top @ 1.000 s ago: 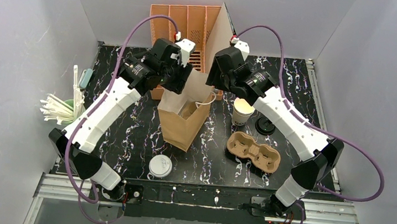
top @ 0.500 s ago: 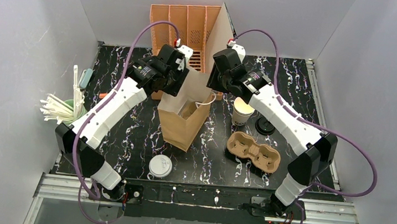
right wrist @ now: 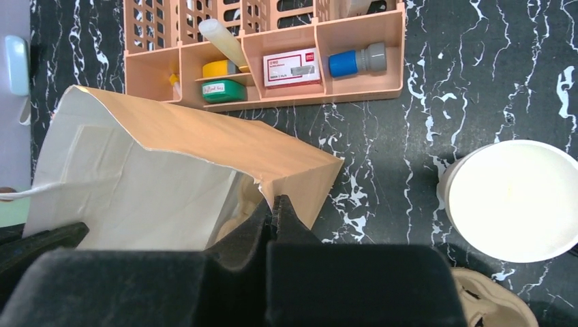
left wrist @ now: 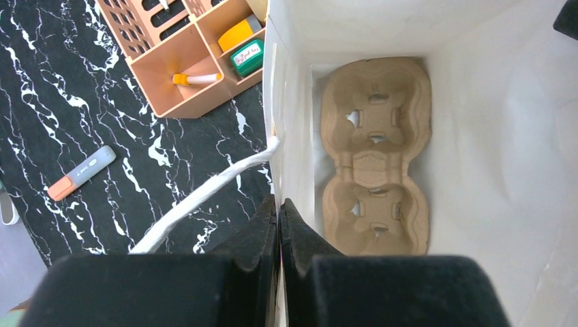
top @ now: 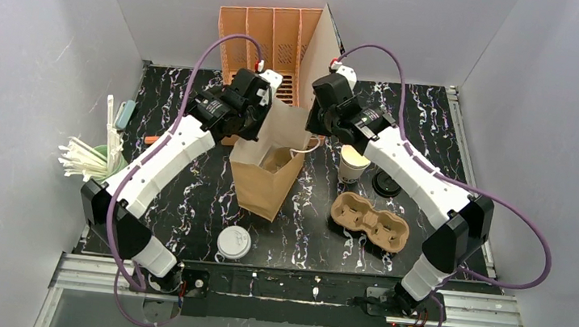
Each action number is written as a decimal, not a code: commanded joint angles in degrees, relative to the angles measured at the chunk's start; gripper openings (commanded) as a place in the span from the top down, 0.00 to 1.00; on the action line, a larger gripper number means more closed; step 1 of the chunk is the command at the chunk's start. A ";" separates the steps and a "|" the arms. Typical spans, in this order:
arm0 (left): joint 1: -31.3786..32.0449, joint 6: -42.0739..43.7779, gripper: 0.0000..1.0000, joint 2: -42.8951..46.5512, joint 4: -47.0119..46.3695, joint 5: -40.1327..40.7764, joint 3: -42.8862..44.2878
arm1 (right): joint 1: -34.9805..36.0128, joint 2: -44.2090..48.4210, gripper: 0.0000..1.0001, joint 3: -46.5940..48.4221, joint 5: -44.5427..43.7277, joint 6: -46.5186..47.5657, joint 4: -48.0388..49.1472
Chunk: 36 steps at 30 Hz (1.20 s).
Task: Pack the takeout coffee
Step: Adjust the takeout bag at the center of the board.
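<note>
While both arms reach over the black marble table (top: 186, 193), the brown paper bag (top: 260, 181) stands open at its middle, tilted a little, with a white handle at its rim. Behind the bag sits an orange desk organizer (top: 260, 26) holding small stationery.

The left gripper (left wrist: 279, 204) has its fingers pressed together on the bag's left rim, pinching the paper. The right gripper (right wrist: 272, 202) is likewise clamped on the bag's right rim. Inside the bag, flat on the bottom, lies a pulp cup carrier (left wrist: 375, 157). A second carrier (top: 369, 221) rests on the table to the right of the bag, toward the near edge.

The white paper cup (top: 353, 164) stands upright and lidless just right of the bag. In the right wrist view it lies off to the right of the closed fingers, apart from them. Its black lid (top: 386, 183) lies flat just beyond the cup, farther right of the bag, and neither gripper touches it.
</note>
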State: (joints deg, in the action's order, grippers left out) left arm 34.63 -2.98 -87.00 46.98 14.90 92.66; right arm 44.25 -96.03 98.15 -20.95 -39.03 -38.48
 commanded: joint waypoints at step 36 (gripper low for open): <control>1.49 -3.07 1.00 46.99 -46.37 -28.73 -45.90 | 13.07 34.62 0.99 -48.06 -5.71 40.99 62.00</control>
State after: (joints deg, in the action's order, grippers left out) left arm 35.53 -5.63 -42.33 7.27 -8.99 47.46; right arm 54.89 -64.47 52.56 -20.80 -5.04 12.86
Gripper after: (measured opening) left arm 0.009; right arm 0.032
